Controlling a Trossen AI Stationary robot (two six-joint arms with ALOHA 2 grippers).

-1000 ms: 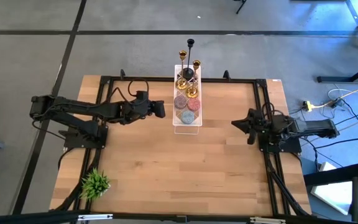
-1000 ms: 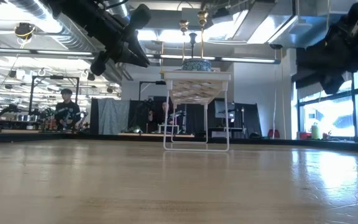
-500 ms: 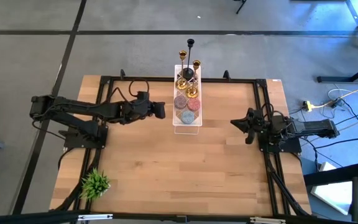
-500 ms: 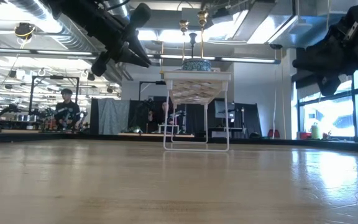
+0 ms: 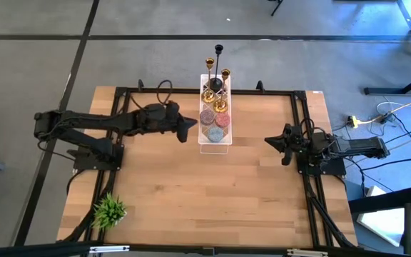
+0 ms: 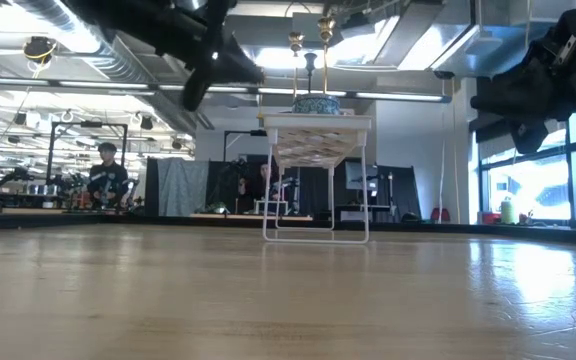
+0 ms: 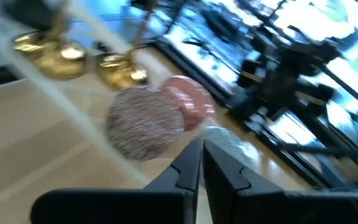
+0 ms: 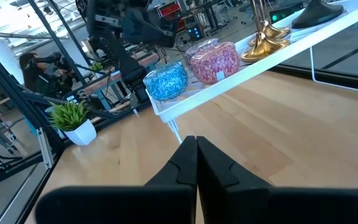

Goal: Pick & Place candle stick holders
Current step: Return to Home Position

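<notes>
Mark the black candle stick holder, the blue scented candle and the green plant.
black candle stick holder (image 5: 216, 84), high view, on its round base
blue scented candle (image 8: 168, 81), right wrist view, on its blue body
green plant (image 5: 109, 210), high view, on the middle of its leaves

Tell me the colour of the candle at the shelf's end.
Blue; the candle shows best in the right wrist view.
</notes>
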